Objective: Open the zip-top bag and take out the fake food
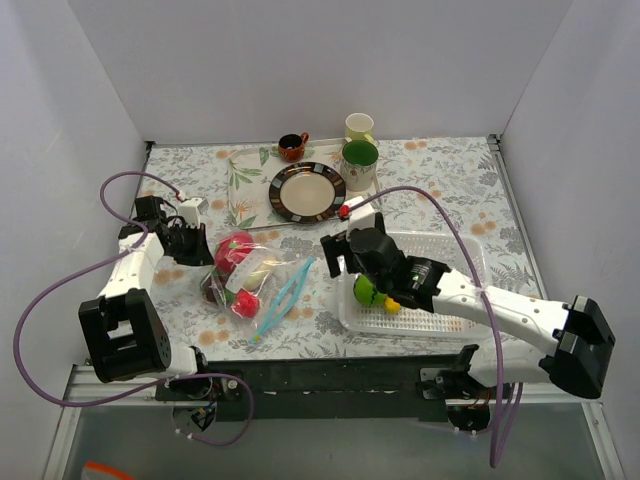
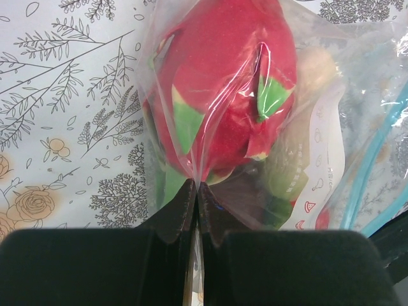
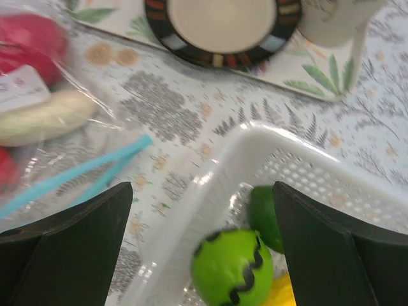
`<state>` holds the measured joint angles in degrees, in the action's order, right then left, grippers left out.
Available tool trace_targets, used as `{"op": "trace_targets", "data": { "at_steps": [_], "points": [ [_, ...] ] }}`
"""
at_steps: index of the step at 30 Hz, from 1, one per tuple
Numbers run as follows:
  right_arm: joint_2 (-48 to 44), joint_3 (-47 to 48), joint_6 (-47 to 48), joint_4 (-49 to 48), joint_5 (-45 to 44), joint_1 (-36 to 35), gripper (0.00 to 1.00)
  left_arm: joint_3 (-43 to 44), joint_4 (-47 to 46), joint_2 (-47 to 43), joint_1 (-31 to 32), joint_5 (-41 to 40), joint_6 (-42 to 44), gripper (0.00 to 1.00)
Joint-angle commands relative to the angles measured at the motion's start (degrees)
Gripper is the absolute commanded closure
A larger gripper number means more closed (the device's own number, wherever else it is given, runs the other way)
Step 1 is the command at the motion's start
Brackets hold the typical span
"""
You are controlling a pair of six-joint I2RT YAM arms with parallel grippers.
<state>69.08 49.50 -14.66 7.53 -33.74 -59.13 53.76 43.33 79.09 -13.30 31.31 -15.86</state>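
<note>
Right up close in the left wrist view: left gripper [image 2: 194, 191], pinched tight on a fold of the zip-top bag [image 2: 319, 159]. Looks like a hold to keep the bag from sliding. Big red piece of fake food [image 2: 223, 83] still inside, pressed against the plastic. Blue zip strip [image 2: 373, 166] off to the right.

From the right wrist: right gripper [image 3: 201, 210] spread wide, holding nothing, just above the white basket [image 3: 255, 137]. Green toy [image 3: 233, 268] down in the basket. Good spot for dropping things in.

From the top: bag flat on the table [image 1: 450, 180] between the arms, zip side toward the basket, so only a short trip for each piece. More food left in the bag
</note>
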Motion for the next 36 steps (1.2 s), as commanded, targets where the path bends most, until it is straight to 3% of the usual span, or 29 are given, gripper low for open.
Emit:
{"op": "trace_targets", "data": {
  "at_steps": [1,4,7,10,14,17,29,36],
  "points": [
    [5.2,7.4,4.8,-4.0,6.3,-2.6,0.02,1.0,0.2,-0.9,0.2,-1.2,0.3,1.0],
    [8.4,9.0,5.4,-2.5,4.9,-3.6,0.02,0.9,-0.1,-1.0,0.1,-1.0,0.2,1.0],
    [8.1,5.8,10.6,-11.4,10.4,-6.3,0.02,0.6,-0.4,-0.9,0.1,-1.2,0.4,1.0],
    [12.4,7.1,13.7,-11.8,12.2,-9.2,0.03,0.3,-0.9,0.3,0.1,-1.3,0.5,1.0],
    [19.7,6.8,12.8,-12.7,15.1,-10.5,0.24,0.2,-3.6,2.1,0.2,-2.8,0.1,1.0],
    [22.5,5.4,11.9,-17.3,17.2,-11.2,0.33,0.3,-4.5,4.1,0.1,-3.4,0.1,1.0],
    [31.0,11.9,11.6,-20.3,19.6,-11.4,0.32,-2.8,-5.8,3.0,1.6,-4.6,0.6,1.0],
    [31.6,12.5,10.5,-21.2,20.4,-11.3,0.37,-3.9,-6.1,2.9,2.2,-4.4,0.7,1.0]
  ]
}}
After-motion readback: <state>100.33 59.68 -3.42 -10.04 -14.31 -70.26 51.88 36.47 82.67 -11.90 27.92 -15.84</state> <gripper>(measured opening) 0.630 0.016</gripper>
